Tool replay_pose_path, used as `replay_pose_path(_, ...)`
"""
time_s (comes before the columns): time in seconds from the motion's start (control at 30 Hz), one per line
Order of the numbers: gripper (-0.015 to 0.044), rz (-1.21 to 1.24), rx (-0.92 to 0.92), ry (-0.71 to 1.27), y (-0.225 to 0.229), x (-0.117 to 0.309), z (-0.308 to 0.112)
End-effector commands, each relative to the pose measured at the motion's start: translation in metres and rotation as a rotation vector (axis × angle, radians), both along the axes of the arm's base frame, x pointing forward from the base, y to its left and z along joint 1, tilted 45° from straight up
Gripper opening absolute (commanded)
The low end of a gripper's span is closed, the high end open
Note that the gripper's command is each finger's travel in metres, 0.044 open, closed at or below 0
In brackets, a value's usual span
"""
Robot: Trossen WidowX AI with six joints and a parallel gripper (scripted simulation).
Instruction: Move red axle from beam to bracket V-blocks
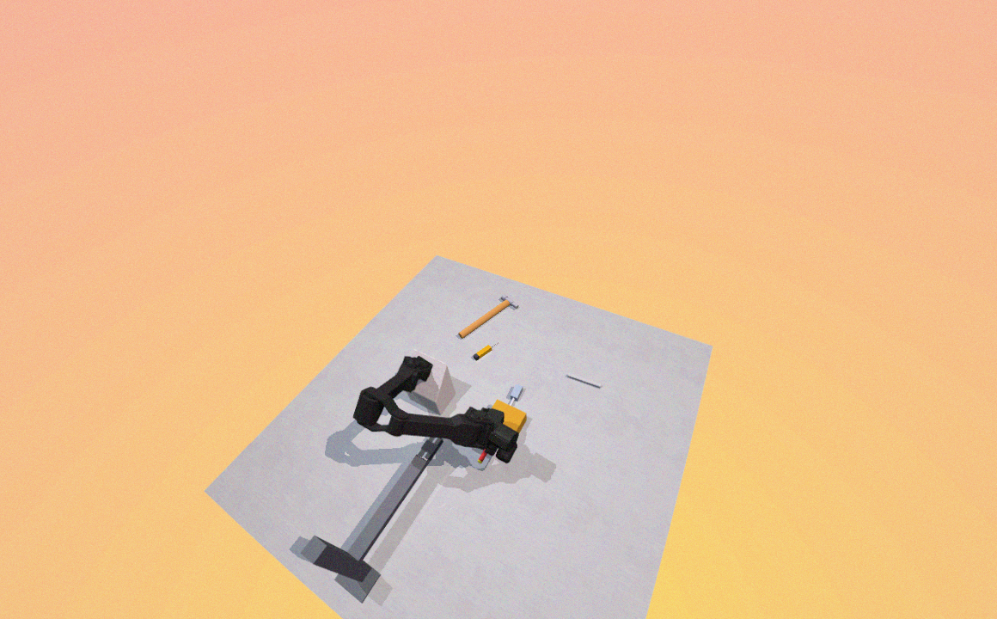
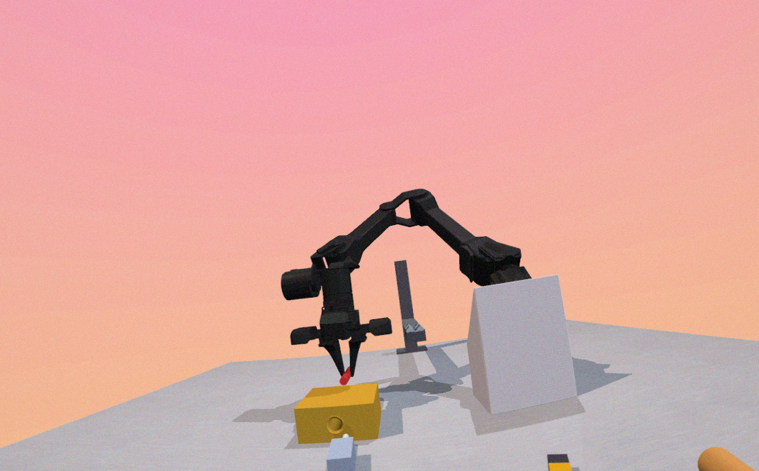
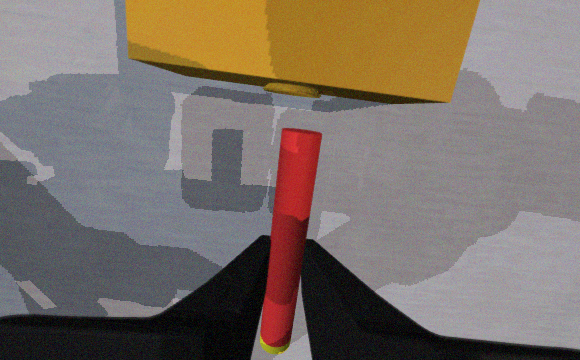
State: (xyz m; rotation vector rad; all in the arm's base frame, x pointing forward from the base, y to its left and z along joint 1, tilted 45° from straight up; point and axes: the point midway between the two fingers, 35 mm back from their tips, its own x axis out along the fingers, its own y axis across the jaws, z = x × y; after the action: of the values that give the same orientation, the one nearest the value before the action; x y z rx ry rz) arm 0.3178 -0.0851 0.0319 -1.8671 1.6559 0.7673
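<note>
My gripper (image 2: 347, 373) (image 3: 286, 247) is shut on the red axle (image 1: 482, 456) (image 2: 345, 377) (image 3: 295, 190), which has a yellow end. The axle is outside the beam and held raised, with its plain red end toward the beam. The yellow beam (image 1: 512, 413) (image 2: 338, 398) (image 3: 295, 40) stands on the table, its round hole (image 2: 334, 424) showing in the exterior view. The grey bracket (image 1: 390, 504) (image 2: 403, 286) has V-blocks (image 1: 431, 449) (image 2: 413, 326) at one end. In the top view the fingertips are hidden by the arm.
A pale wedge-shaped block (image 1: 440, 384) (image 2: 525, 345) stands by the arm's base. A tool with a light-blue block end (image 1: 516, 392) (image 2: 341, 454) lies beside the beam. A hammer (image 1: 484, 319), a yellow-handled tool (image 1: 483, 352) and a thin grey rod (image 1: 584, 381) lie farther off.
</note>
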Motion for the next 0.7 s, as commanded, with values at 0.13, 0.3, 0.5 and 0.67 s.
replay_pose_path(0.13,0.0,0.005,0.004,-0.009,0.04,-0.001,0.036)
replay_pose_path(0.3,0.0,0.009,-0.001,-0.005,0.061,-0.004,0.056)
replay_pose_path(0.5,0.0,0.018,-0.004,0.003,0.066,-0.006,0.062)
replay_pose_path(0.67,0.0,0.017,-0.001,0.003,0.057,-0.014,0.071)
